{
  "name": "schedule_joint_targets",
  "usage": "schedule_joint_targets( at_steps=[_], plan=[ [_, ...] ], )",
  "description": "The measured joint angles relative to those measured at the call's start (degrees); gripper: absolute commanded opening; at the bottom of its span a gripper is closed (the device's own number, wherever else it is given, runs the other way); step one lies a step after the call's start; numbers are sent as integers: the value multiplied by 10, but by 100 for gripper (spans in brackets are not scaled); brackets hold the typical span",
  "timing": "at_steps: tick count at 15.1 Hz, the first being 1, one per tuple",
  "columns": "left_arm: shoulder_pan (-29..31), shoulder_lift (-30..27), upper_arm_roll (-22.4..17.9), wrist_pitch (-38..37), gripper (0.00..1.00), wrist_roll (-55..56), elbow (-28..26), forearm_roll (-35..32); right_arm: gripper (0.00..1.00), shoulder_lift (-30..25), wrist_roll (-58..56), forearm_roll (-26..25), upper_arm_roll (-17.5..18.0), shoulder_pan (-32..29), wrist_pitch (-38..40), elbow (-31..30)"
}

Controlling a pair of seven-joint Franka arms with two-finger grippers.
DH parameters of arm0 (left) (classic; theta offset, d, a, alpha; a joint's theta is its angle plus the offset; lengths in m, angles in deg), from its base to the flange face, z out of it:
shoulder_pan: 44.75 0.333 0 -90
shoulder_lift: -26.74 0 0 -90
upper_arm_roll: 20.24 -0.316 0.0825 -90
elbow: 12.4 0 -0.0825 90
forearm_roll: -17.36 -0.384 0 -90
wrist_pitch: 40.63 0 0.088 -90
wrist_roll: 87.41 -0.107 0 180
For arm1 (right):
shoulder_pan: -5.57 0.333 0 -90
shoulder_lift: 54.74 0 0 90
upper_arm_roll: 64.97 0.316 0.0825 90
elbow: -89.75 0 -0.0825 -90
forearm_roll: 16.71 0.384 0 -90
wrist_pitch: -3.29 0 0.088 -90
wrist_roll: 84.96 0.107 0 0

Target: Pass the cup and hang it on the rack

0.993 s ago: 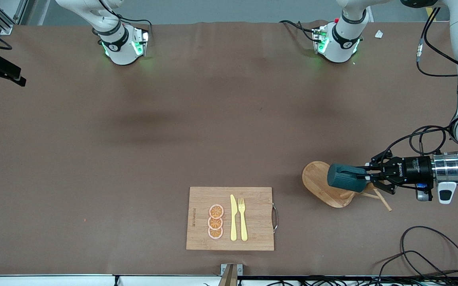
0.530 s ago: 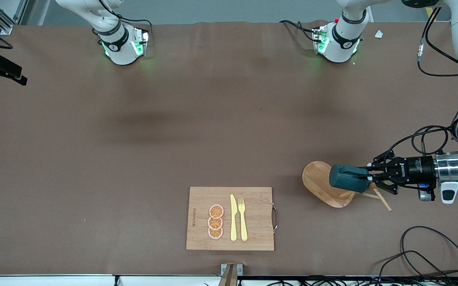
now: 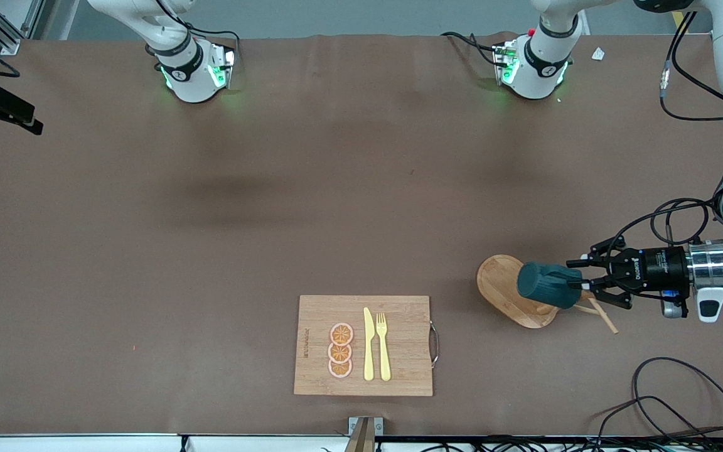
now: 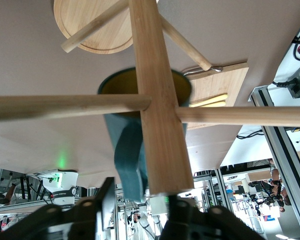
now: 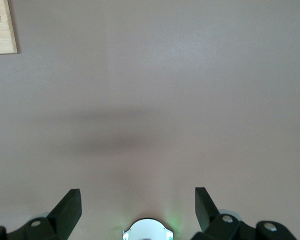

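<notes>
Cup: dark teal cup (image 3: 548, 285), ribbed outside, mustard-yellow inside (image 4: 121, 84); lying on its side up in the air over the rack's base, mouth turned toward the claw.
Rack: light wooden rack (image 3: 507, 290), oval base flat on the table (image 3: 211, 220) toward the left arm's end; post (image 4: 155, 100) and thin pegs (image 4: 65, 107) cross the left wrist view right in front of the cup.
Cup vs. rack: handle (image 4: 127, 155) sits against the post beside a peg; whether a peg runs through the handle loop, cannot tell.
Left claw: left claw (image 3: 578, 284) over the rack, fingers spread, tips apart on either side of the cup's handle end; looks let go or barely touching, so the cup seems to be carried by the rack.
Right claw: right claw (image 5: 138, 205) waits up high over bare table well away from the rack, fingers wide apart, nothing between them.
Handling, judged: small ceramic-type mug; stiff, fairly light, hard glazed skin likely slick, would chip if it dropped onto the base.
Where to hold, judged: across the body near the bottom end, or pinch on the wall at the rim; keep the handle loop free for the peg.
Risk, judged: thin peg, tilted cup; a nudge on withdrawal could slide it off.
Cutting board: cutting board (image 3: 399, 370) with yellow knife (image 3: 368, 344) and fork (image 3: 383, 345), well apart from the rack, toward the right arm's end.
</notes>
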Motion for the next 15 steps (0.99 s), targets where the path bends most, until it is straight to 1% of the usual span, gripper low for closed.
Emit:
schedule_joint_targets(
  at_steps=[3, 5, 8, 10, 12, 15],
  plan=[
    [0, -1, 1, -6, 100, 10, 13, 1, 100, 0, 0, 0, 0, 0, 0, 0],
    [-1, -3, 3, -27, 100, 24, 33, 1, 100, 0, 0, 0, 0, 0, 0, 0],
    [-9, -24, 6, -46, 100, 30, 53, -10, 100, 0, -1, 0, 0, 0, 0, 0],
    [-33, -47, 7, -48, 100, 31, 56, -50, 100, 0, -1, 0, 0, 0, 0, 0],
    [-65, -68, 10, -48, 100, 31, 57, -106, 100, 0, -1, 0, 0, 0, 0, 0],
    [-95, -96, 30, -48, 100, 19, 62, -192, 100, 0, -2, 0, 0, 0, 0, 0]
  ],
)
